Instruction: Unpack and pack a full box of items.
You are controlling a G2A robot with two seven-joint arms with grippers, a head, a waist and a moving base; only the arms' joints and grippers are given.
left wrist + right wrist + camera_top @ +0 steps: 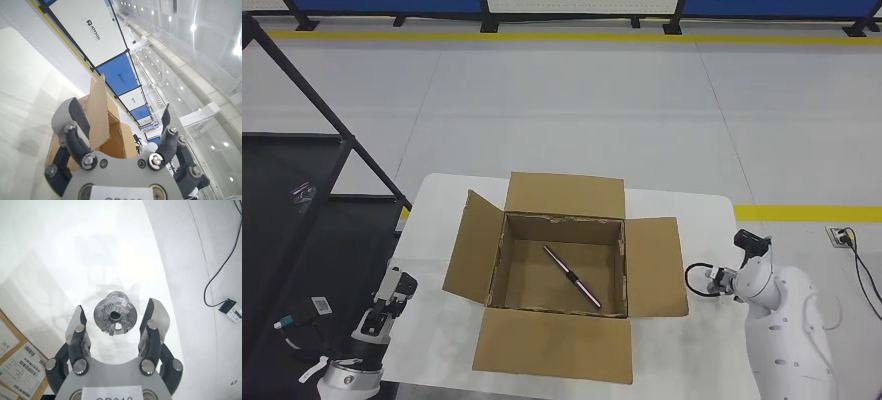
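Observation:
An open cardboard box (pixel 557 265) sits mid-table with all its flaps folded out. A slim dark pen-like item (pixel 572 275) lies slanted on its floor. My right gripper (pixel 116 308) hangs open to the right of the box, above the white table. A grey metal spool-shaped part (pixel 115 318) stands on the table between its fingers, touching neither. My left gripper (pixel 121 108) is open and holds nothing, low at the table's left front corner (pixel 392 292). It faces the box's side wall (pixel 113 132) and a raised flap (pixel 98 113).
The white table (pixel 442 215) has bare surface on both sides of the box. A black metal frame (pixel 312 170) stands off its left edge. A labelled box flap (pixel 19 357) lies near the right gripper. A cable and small adapter (pixel 230 313) rest on the floor.

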